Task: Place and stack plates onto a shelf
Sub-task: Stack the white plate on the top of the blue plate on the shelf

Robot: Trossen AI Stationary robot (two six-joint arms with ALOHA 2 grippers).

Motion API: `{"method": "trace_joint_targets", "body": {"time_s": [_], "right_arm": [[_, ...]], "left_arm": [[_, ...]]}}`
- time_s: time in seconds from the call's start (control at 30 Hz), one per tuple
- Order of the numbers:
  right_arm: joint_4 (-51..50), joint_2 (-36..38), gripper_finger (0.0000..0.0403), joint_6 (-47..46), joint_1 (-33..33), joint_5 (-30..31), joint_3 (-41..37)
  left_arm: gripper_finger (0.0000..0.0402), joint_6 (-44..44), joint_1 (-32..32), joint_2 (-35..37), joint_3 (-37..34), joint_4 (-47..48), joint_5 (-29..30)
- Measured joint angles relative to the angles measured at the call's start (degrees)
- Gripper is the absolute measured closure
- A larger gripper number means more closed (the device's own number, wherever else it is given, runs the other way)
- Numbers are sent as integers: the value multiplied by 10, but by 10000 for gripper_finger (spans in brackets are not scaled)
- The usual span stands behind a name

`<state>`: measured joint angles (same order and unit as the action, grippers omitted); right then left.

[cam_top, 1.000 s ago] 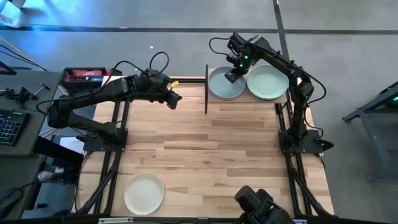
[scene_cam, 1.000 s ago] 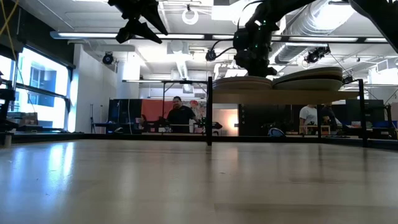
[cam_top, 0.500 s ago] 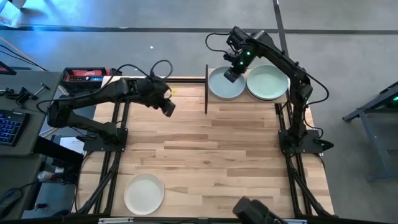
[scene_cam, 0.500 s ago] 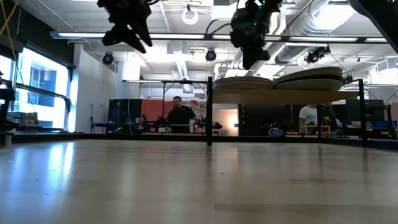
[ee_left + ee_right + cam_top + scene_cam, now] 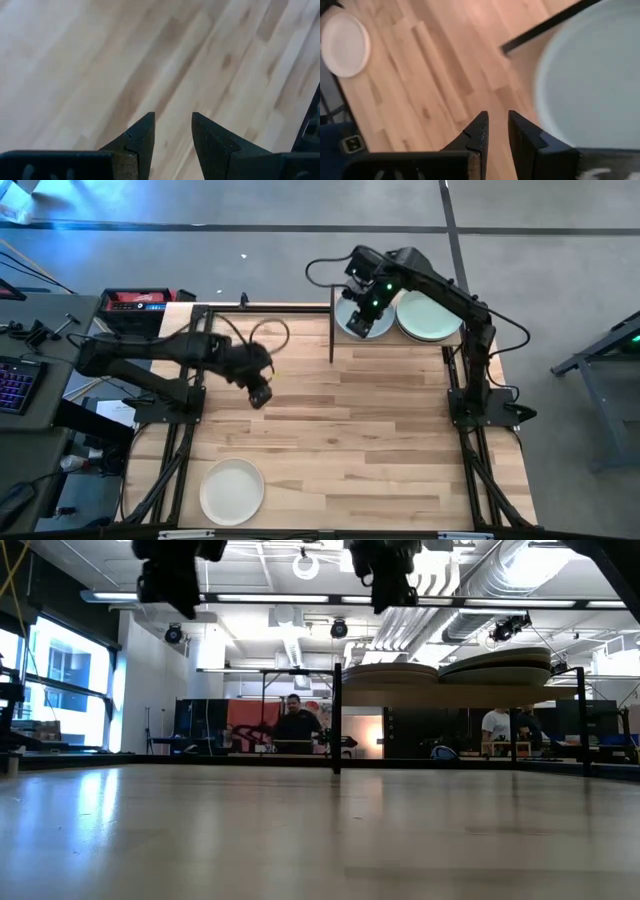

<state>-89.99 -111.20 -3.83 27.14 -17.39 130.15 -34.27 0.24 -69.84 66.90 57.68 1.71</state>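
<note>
Left gripper (image 5: 259, 394): you see it above the bare middle-left of the table, its two dark wedge-shaped fingers (image 5: 140, 137) apart with a clear gap, and nothing is between them.
Right gripper (image 5: 357, 323): it hangs over the left edge of the shelf, near the light blue plate; its dark fingers (image 5: 479, 133) stand only a little apart and hold nothing.
Shelf (image 5: 436, 342): a small raised board of light wood on thin black posts, at the far right of the table.
Light blue plate (image 5: 372, 327): round, matte and shallow, it lies on the shelf's left half.
Mint green plate (image 5: 432, 317): same shape, on the right half, just beside the blue one.
Cream plate (image 5: 232, 491): you find it flat on the table near the front left corner, well apart from the shelf.
Table (image 5: 350, 430): long slats of pale wood with visible grain.
</note>
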Motion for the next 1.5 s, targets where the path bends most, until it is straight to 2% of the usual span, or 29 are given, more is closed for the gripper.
{"method": "trace_joint_targets", "body": {"time_s": [0.27,0.47,0.57,0.73,0.97,1.13,1.5], "right_arm": [[7,0,352,-96,-85,24,14],[0,0,352,-159,-106,175,14],[0,0,352,-199,-94,214,14],[0,0,352,-234,-70,212,14],[0,0,352,-286,-68,153,14],[0,0,352,-311,-114,135,14],[13,0,352,-367,-235,148,14]], "left_arm": [[284,-32,-105,-1,-61,3,-1],[284,-48,-162,-1,-79,-3,3],[284,-62,-185,-1,-91,-5,4],[284,-80,-226,-1,-110,-5,5],[284,-120,-273,-1,-134,-7,17],[284,-142,-306,-1,-164,-14,17],[284,-151,-358,-1,-225,-56,6]]}}
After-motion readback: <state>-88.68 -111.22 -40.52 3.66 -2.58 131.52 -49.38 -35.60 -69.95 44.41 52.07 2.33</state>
